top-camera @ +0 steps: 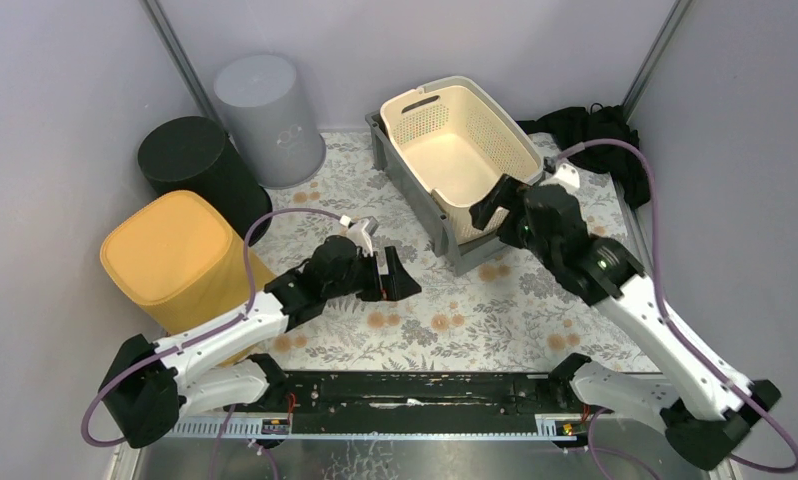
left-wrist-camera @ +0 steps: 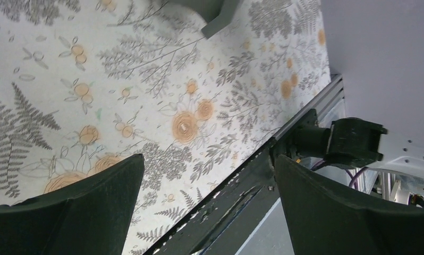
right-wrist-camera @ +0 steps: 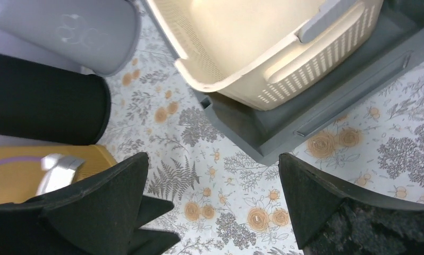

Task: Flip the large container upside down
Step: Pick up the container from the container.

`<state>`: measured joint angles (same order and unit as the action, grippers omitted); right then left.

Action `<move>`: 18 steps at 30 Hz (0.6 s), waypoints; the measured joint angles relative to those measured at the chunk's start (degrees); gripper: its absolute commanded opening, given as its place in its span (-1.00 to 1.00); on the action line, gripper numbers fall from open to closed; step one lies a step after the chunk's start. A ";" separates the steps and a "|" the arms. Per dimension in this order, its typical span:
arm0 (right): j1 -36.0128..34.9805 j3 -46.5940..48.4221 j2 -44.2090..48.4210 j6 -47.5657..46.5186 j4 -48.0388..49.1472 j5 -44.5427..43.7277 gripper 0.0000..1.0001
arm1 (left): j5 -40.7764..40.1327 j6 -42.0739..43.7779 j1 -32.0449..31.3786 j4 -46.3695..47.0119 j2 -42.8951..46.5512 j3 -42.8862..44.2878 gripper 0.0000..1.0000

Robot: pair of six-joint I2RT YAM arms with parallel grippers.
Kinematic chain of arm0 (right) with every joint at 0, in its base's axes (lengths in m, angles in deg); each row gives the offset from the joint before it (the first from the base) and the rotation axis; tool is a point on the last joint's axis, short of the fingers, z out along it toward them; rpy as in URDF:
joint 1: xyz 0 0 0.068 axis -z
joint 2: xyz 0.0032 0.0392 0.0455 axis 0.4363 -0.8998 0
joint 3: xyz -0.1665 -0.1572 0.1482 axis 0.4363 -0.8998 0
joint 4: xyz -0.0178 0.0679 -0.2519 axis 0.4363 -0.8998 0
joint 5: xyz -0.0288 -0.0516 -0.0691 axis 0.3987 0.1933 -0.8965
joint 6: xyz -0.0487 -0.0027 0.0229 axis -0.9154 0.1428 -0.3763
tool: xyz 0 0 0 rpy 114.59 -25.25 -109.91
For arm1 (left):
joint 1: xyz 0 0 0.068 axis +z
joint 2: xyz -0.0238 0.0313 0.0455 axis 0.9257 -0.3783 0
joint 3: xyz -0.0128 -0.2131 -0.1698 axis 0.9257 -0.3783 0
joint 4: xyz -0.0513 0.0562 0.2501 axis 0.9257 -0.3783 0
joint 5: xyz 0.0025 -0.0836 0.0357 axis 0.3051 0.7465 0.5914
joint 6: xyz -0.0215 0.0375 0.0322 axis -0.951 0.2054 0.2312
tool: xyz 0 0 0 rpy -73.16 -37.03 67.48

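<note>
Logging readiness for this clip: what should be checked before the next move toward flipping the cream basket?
1. Left end effector open and empty: ok.
2. Right end effector open and empty: ok.
3. Cream basket empty inside: ok.
4. Basket rim inside the right end effector: not ok, the rim lies ahead of it.
5. Basket free of the grey crate: not ok, it sits nested in it.

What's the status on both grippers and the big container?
Left gripper open, empty. Right gripper open, empty, facing the cream perforated plastic basket. Basket upright, nested in grey plastic bin; nothing flipped yet.
</note>
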<state>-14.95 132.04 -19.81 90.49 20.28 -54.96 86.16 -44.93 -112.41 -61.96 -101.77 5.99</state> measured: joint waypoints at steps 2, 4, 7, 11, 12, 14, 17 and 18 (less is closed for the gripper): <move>4.39 0.81 -4.00 1.18 -0.11 4.20 0.98 | -0.15 0.46 0.00 -0.44 0.50 1.62 1.00; 8.26 1.66 -7.96 2.34 -0.90 8.07 0.99 | -0.44 0.96 0.00 -0.85 1.03 3.17 1.00; 12.24 4.02 -12.48 3.76 -2.91 11.13 0.98 | -1.18 1.84 0.00 -1.44 2.10 5.03 1.00; 18.16 8.98 -17.20 6.88 -6.16 14.32 0.98 | -1.60 2.45 0.00 -1.57 2.93 5.27 1.00; 19.12 9.62 -17.27 7.69 -6.67 14.51 0.99 | -1.60 2.51 0.02 -1.64 2.80 5.27 1.00; 20.65 10.69 -17.27 9.51 -7.85 14.71 0.98 | -1.53 2.60 0.02 -1.64 2.56 5.25 1.00; 22.32 12.55 -18.08 12.83 -10.05 14.78 0.99 | -1.49 2.71 0.02 -1.66 2.58 5.25 1.00; 22.60 13.20 -18.69 13.75 -10.78 14.78 0.98 | -1.49 2.80 0.02 -1.70 2.67 5.25 1.00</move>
<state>7.65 145.24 -38.50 104.23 9.50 -40.18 84.67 -42.13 -112.39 -63.67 -99.10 11.24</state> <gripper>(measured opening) 0.995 0.998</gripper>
